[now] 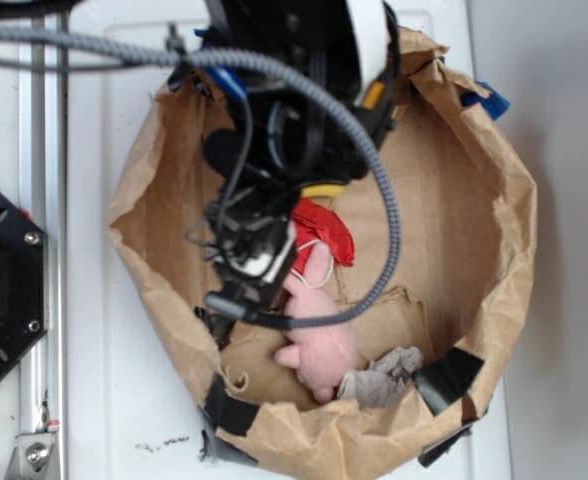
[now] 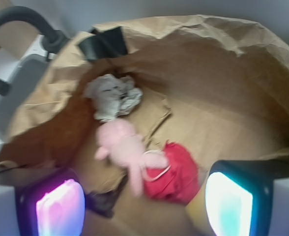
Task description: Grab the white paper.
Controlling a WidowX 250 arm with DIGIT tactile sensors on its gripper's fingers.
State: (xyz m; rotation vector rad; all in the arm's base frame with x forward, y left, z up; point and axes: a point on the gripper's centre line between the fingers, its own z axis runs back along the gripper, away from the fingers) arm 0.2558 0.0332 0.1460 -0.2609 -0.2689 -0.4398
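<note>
The gripper (image 2: 139, 206) is hovering inside the brown paper bag (image 1: 494, 250) with its jaws apart and nothing between them. The white paper (image 2: 112, 96) is lying on the bag floor, touching the pink plush rabbit (image 2: 125, 147) and well apart from the gripper. I think the gripper should be going past the rabbit and coming down only over the wad. A red cloth (image 2: 176, 172) is also lying in the bag, beside the rabbit.
</note>
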